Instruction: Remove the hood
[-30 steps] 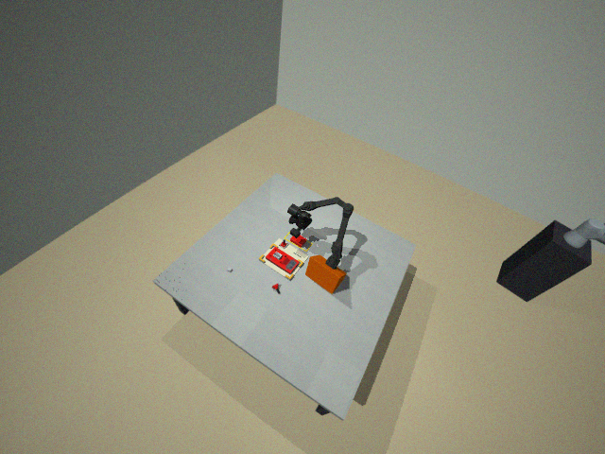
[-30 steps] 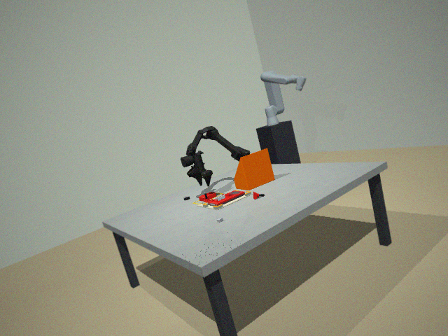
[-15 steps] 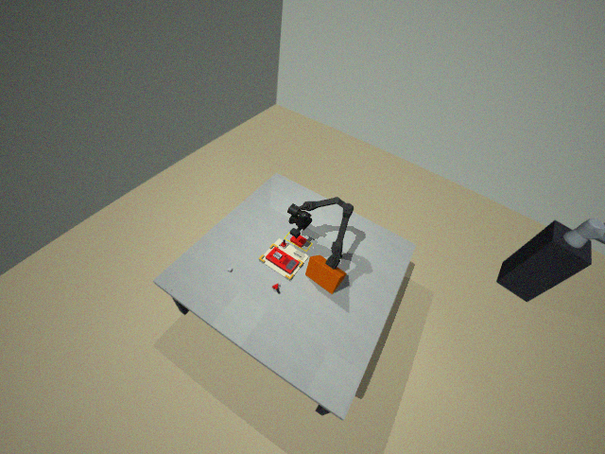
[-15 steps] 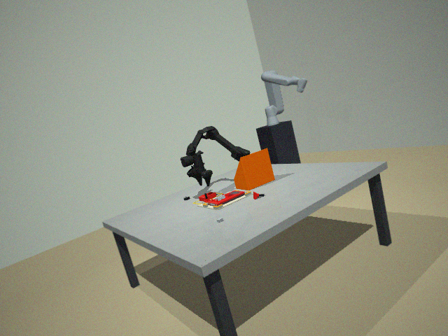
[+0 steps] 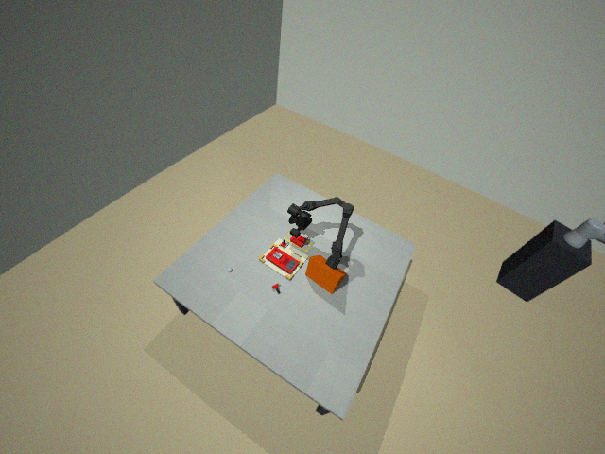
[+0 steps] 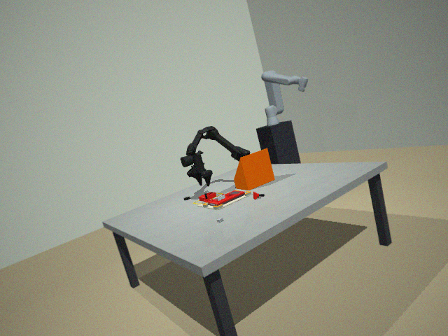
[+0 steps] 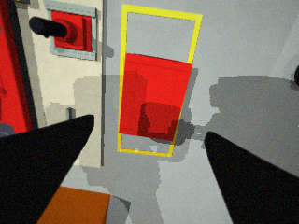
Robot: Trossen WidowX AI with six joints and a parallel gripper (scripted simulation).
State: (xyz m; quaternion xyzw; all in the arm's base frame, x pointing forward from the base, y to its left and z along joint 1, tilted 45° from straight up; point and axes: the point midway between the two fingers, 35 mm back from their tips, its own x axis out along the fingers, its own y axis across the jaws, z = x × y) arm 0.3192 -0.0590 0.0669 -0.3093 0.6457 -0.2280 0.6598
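The red, flat-topped, blocky hood point(image 5: 298, 240) point(image 6: 207, 197) point(image 7: 156, 95) lies below the spread, empty gripper point(image 5: 297, 233) point(image 6: 204, 185) point(image 7: 150, 128).

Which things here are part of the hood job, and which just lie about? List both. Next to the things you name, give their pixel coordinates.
Job:
- red hood point(image 5: 298, 240) point(image 7: 156, 95)
- yellow outline point(image 5: 307, 250) point(image 7: 122, 47)
- toy car point(image 5: 282, 259) point(image 6: 227, 197)
- claw point(image 6: 204, 185) point(image 7: 150, 128)

Lying about:
- orange block point(image 5: 323, 274) point(image 6: 256, 169) point(image 7: 77, 205)
- small grey piece point(image 5: 229, 270) point(image 6: 220, 220)
- red-and-black piece point(image 5: 276, 287) point(image 6: 256, 195)

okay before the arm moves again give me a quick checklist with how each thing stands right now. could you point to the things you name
1. Hood point(image 5: 298, 240) point(image 6: 208, 196) point(image 7: 156, 95) off the toy car point(image 5: 282, 259) point(image 6: 227, 198) point(image 7: 10, 70): ok
2. Hood lying inside the yellow outline point(image 5: 305, 250) point(image 7: 123, 42): cannot tell, its sides reach the lines
3. Hand point(image 5: 296, 233) point(image 6: 204, 185) point(image 7: 150, 128) open: ok
4. Nothing between the fingers: ok
5. Hand raised above the hood, not touching it: ok
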